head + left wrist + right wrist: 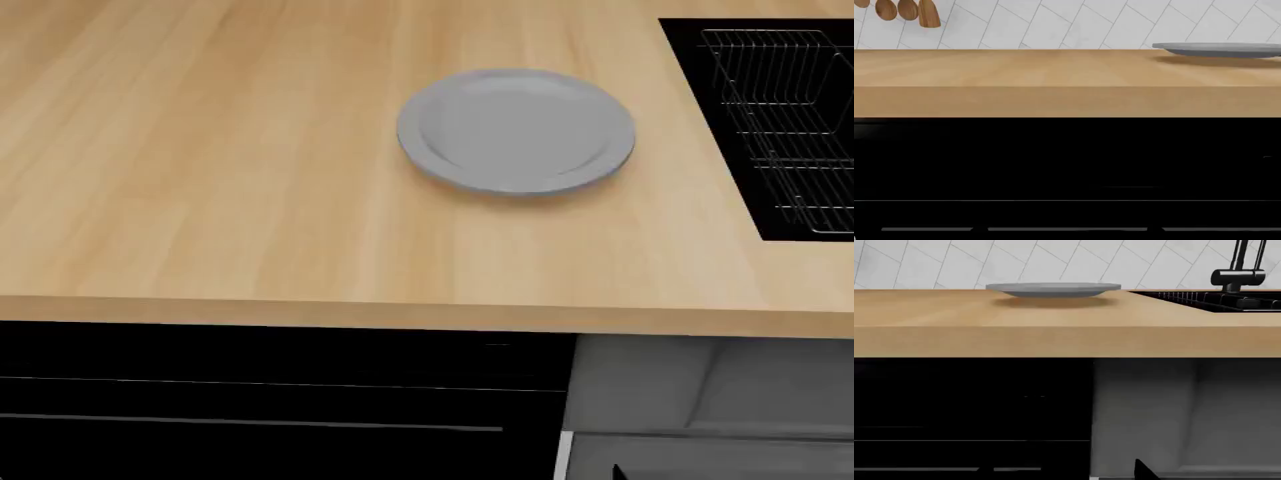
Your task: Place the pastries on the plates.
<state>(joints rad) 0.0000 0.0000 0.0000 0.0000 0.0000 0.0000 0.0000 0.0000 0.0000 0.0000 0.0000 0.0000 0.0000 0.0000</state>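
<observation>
One light grey plate [515, 130] with a raised rim lies empty on the wooden counter [200, 200], and shows edge-on in the left wrist view [1221, 48] and the right wrist view [1053, 288]. The pastries are out of view. Both arms hang below the counter's front edge, facing the cabinets. Of my left gripper [1066, 235] only two dark fingertips [979, 229] show, wide apart, with nothing between them. My right gripper [1061, 475] shows the same way, one fingertip [1142, 469] standing against a grey panel.
A black sink [801, 130] with a wire rack [781, 90] is set into the counter at the right, with a black faucet [1237, 270] behind it. Wooden spoons [907, 11] hang on the tiled wall. Black cabinet fronts [267, 400] lie below the counter.
</observation>
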